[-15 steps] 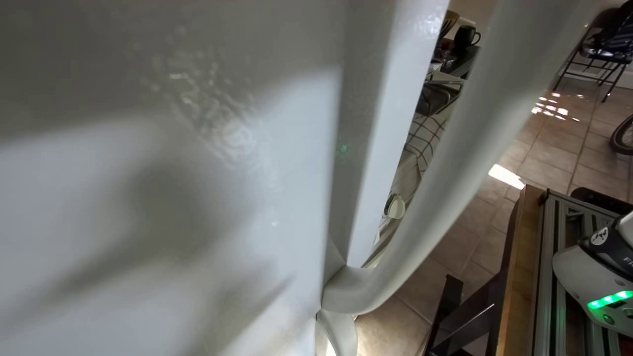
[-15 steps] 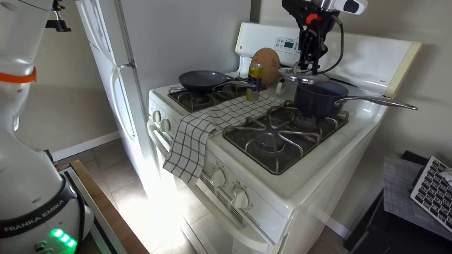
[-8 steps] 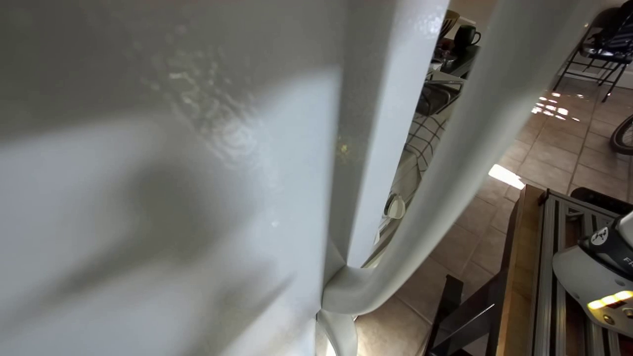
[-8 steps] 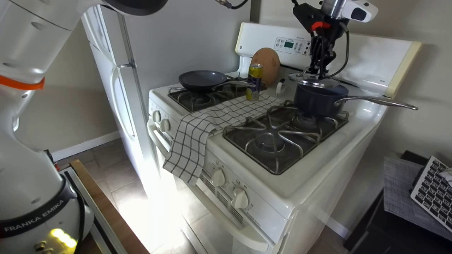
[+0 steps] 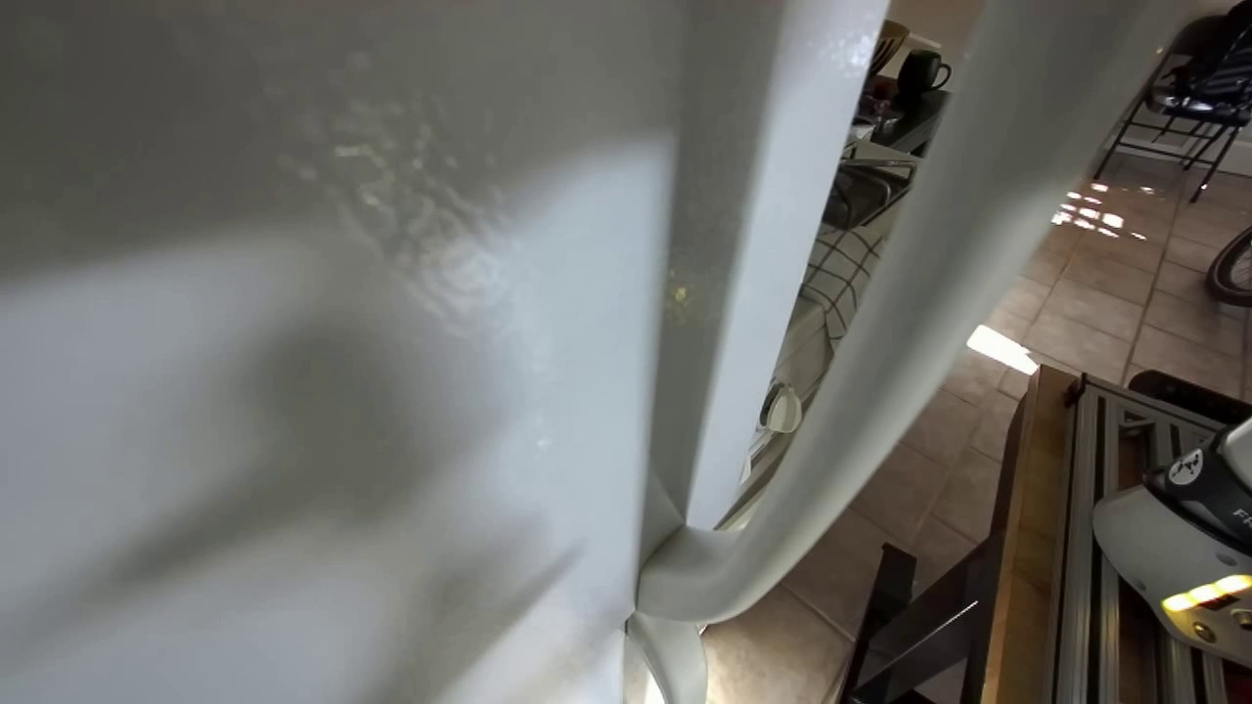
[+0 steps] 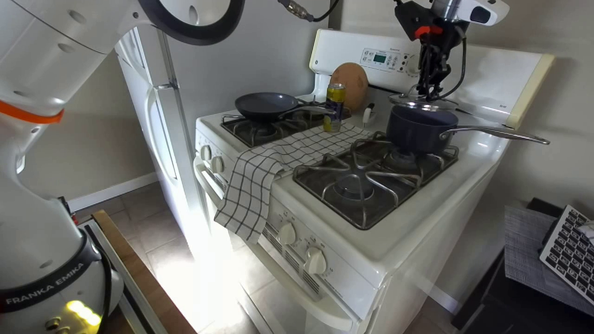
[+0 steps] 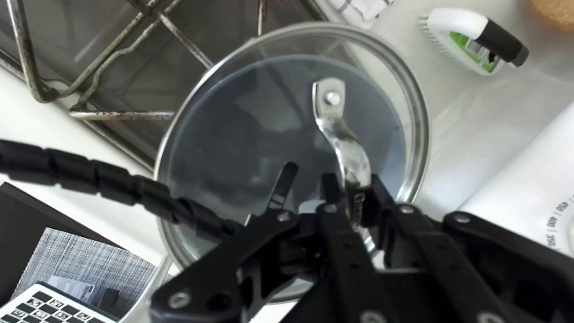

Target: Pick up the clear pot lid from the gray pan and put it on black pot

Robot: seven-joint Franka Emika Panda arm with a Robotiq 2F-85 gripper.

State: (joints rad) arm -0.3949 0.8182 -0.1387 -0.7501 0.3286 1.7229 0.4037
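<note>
The clear glass lid (image 6: pixel 420 106) with a steel rim and handle hangs just above the black pot (image 6: pixel 413 132) in an exterior view. Part of the pot's opening shows below it. My gripper (image 6: pixel 428 94) is shut on the lid's handle from above. In the wrist view the fingers of the gripper (image 7: pixel 352 190) clasp the silver handle on both sides. There the lid (image 7: pixel 251 89) covers the pot, whose dark inside (image 7: pixel 278 134) shows through the glass. The gray pan (image 6: pixel 264 105) stands uncovered on the far burner. Another exterior view shows neither lid nor gripper.
The pot's long handle (image 6: pixel 499 133) sticks out over the stove's side. A yellow can (image 6: pixel 334 109), a brush (image 6: pixel 367 114), a brown round board (image 6: pixel 350 86) and a checked towel (image 6: pixel 287 153) lie between the burners. The stove's back panel (image 6: pixel 501 79) rises behind the pot.
My gripper has moved right with the lid, bringing it over the pot. The upper arm has come into view at the top left. The base lights changed from green to yellow.
</note>
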